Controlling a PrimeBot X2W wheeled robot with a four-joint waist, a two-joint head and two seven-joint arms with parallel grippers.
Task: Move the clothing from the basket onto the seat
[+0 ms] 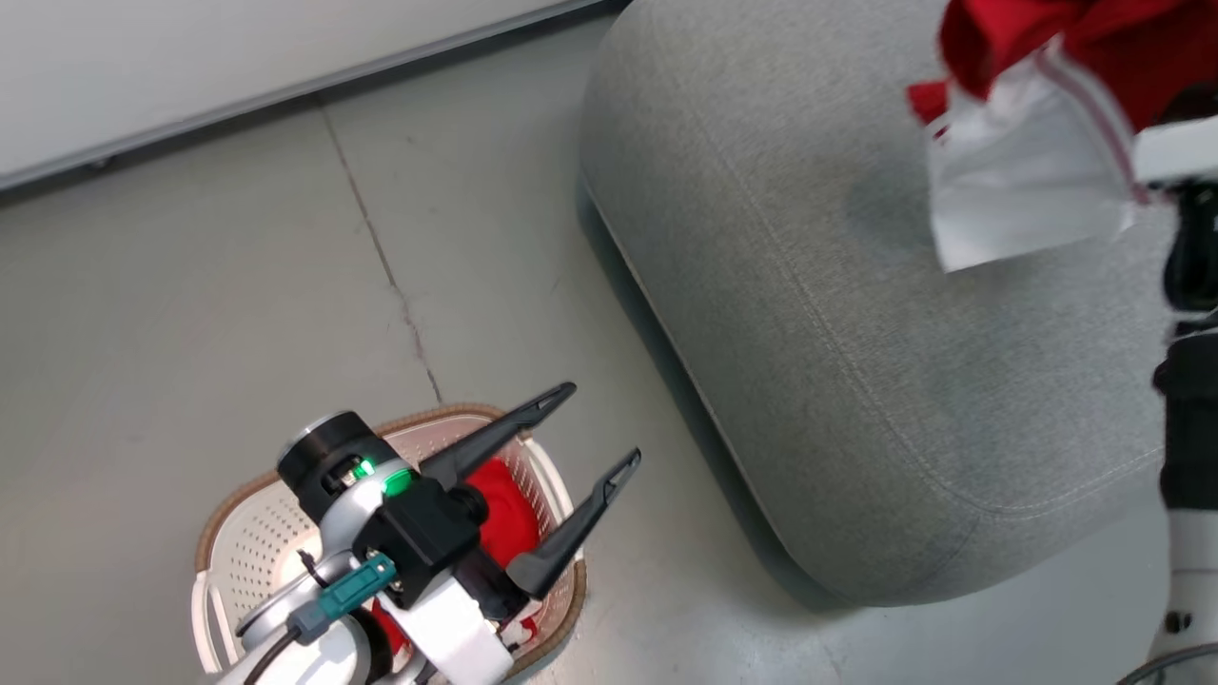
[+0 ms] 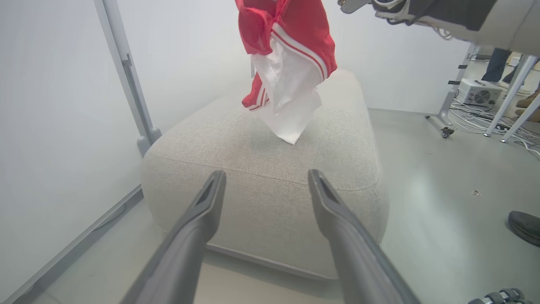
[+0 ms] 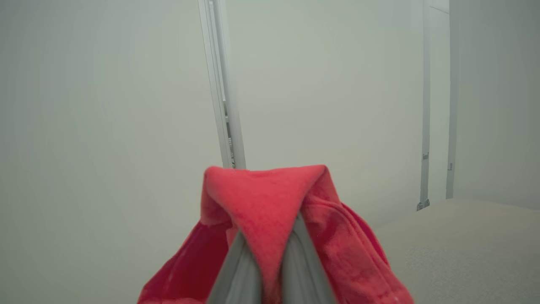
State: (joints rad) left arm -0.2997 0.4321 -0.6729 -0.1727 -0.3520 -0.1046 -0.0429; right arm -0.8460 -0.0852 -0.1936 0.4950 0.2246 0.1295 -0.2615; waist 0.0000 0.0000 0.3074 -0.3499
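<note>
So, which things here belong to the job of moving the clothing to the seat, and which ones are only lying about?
Part of the job:
- red-and-white garment, hanging from the shut right tool
- red clothing in the basket
- seat
- open left tool

Only lying about:
- partition panel
- white box
- cables
- shoe

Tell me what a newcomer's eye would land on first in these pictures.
A bright red-and-white garment hangs above the big grey seat, pinched in the shut right gripper. Low at the head view's left, the open left gripper hovers over the cream basket on the floor, where more red clothing lies.
</note>
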